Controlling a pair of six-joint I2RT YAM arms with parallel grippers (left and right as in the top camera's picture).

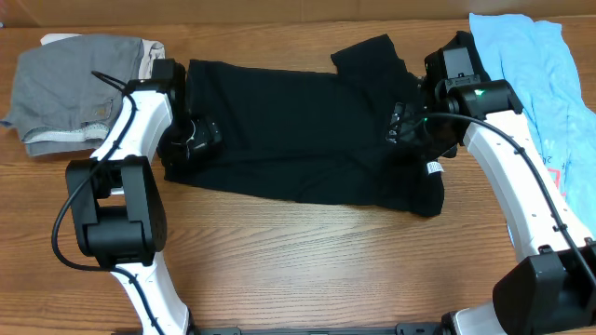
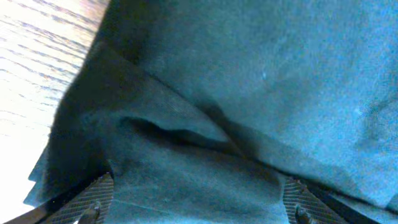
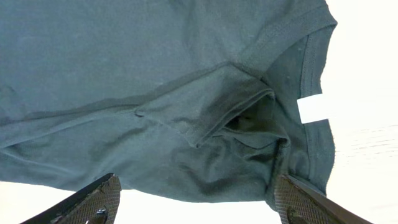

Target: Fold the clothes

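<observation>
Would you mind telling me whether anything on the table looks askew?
The black T-shirt lies crooked and rumpled: fabric is bunched into folds beside its collar, near the white label.

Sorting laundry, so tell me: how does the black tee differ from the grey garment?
The black tee lies spread out across the middle; the grey garment sits in a compact pile at the far left. The tee covers more of the table. Both are soft cloth lying on the wood.
</observation>
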